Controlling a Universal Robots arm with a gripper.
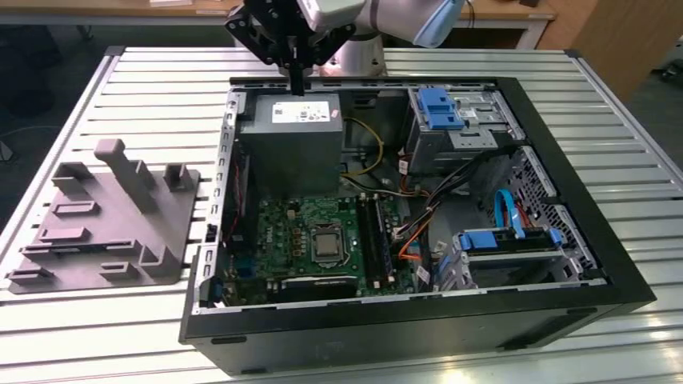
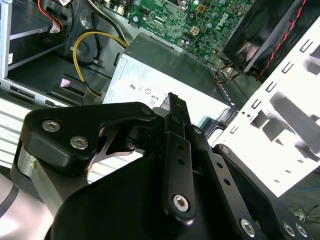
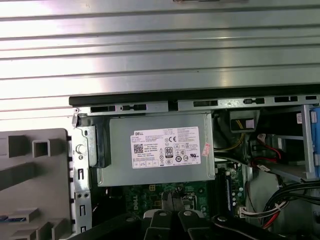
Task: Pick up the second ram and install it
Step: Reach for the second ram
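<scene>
While the gripper (image 1: 297, 86) hangs over the rear edge of the power supply (image 1: 290, 144) with its jaws pressed together and nothing between them, the ram (image 1: 366, 232) sits well apart from them, past the supply's far end and lower down, on the motherboard (image 1: 304, 232). It appears to stand on edge in a slot, its long axis running away from the jaws. It looks thin, flat and near-black; whether it is fully seated cannot be told.
</scene>
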